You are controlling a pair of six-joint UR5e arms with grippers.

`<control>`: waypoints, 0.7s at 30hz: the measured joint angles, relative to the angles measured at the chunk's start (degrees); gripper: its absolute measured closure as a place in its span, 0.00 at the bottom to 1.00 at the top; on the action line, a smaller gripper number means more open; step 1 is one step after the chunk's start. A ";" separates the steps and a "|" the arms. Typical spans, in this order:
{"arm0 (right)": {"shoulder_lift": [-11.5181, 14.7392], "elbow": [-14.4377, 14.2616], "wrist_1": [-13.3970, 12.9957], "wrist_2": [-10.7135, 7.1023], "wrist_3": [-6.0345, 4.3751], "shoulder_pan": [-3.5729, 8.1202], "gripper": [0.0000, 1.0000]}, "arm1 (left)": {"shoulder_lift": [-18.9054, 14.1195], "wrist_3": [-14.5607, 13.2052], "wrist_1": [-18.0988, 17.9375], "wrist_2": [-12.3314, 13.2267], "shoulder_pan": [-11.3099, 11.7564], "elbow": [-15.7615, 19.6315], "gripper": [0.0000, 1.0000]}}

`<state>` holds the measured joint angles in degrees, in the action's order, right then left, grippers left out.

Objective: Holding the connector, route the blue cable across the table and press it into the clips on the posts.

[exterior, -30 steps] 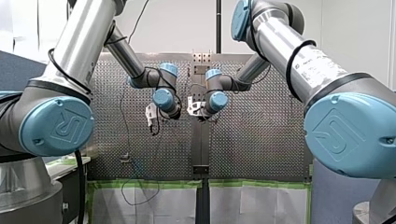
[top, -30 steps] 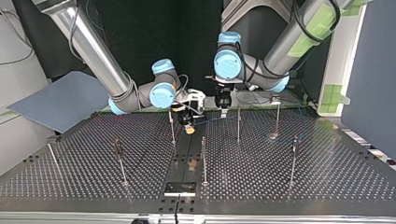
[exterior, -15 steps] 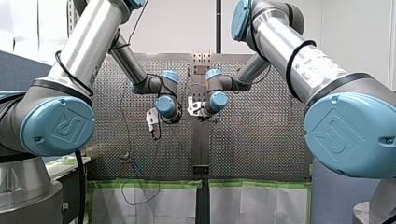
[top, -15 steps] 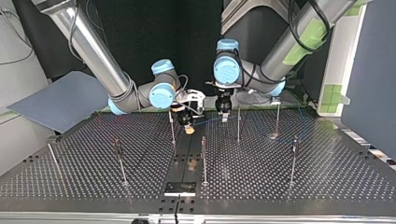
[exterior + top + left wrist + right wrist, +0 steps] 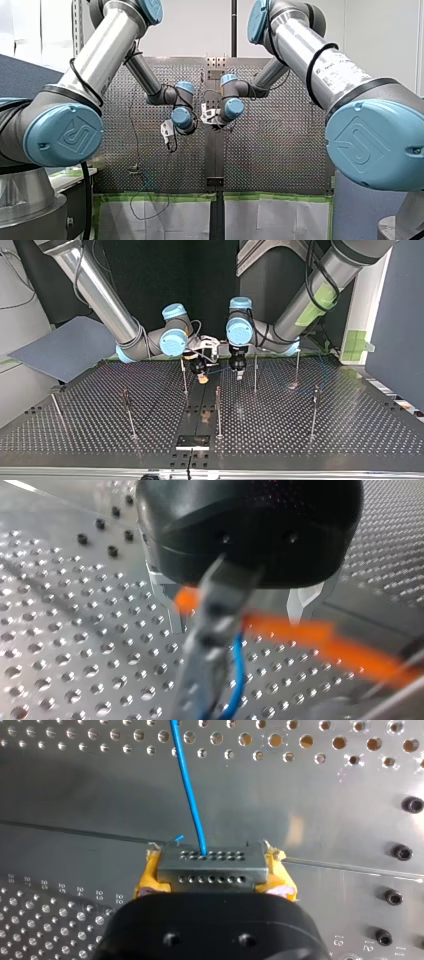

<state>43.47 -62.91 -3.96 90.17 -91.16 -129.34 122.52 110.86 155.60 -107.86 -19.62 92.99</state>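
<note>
Perforated metal table (image 5: 75, 430) fills the top view under a dark back wall, and thin posts (image 5: 129, 412) stand upright across it. Start at that view's left, where you see a blue-grey board (image 5: 65, 347) lying beyond the table's far corner. Next the right arm (image 5: 100, 295) slants down from the top edge toward the middle. Its right gripper (image 5: 202, 377) hangs low over the smooth centre strip (image 5: 197, 405), just beside a post (image 5: 184, 377). In the right wrist view you find that gripper clamped on the connector (image 5: 210, 867), a flat metal block with two rows of small holes. It is pinched at its ends between the yellow pads (image 5: 146, 876). The cable (image 5: 187, 780) leaves the connector's far row and runs straight away from the gripper over the strip. Back in the top view, you can follow the cable as a thin blue line from the right gripper across to the left gripper (image 5: 239, 375). That one points down just beside it and near a second post (image 5: 255, 375). In the left wrist view the cable hangs below the black gripper body, next to a blurred grey upright and an orange smear. From this you cannot tell whether the left gripper is open or closed. Further right the left arm (image 5: 310, 300), wrapped with green tape (image 5: 320, 292), climbs to the top edge. A last post (image 5: 314, 410) stands nearer the camera.
</note>
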 joint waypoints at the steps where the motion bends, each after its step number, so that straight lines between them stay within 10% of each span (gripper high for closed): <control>1: 0.00 0.00 -0.01 0.00 0.00 0.00 1.00 | 0.13 0.05 0.00 -0.24 0.05 -0.25 0.00; 12: 0.00 0.01 0.00 -0.15 0.00 0.01 1.00 | 0.29 0.14 0.23 -1.79 -0.03 -0.80 0.02; 14: 0.00 0.01 0.00 -0.16 0.00 0.00 1.00 | 0.29 0.08 0.28 -1.94 -0.13 -0.80 0.31; 21: 0.00 0.01 -0.01 -0.16 0.00 -0.04 1.00 | 0.22 -0.04 0.29 -2.16 -0.56 -0.81 0.82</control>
<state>43.47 -62.90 -3.96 90.01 -91.16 -129.37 122.74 110.82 155.89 -110.02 -20.18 92.18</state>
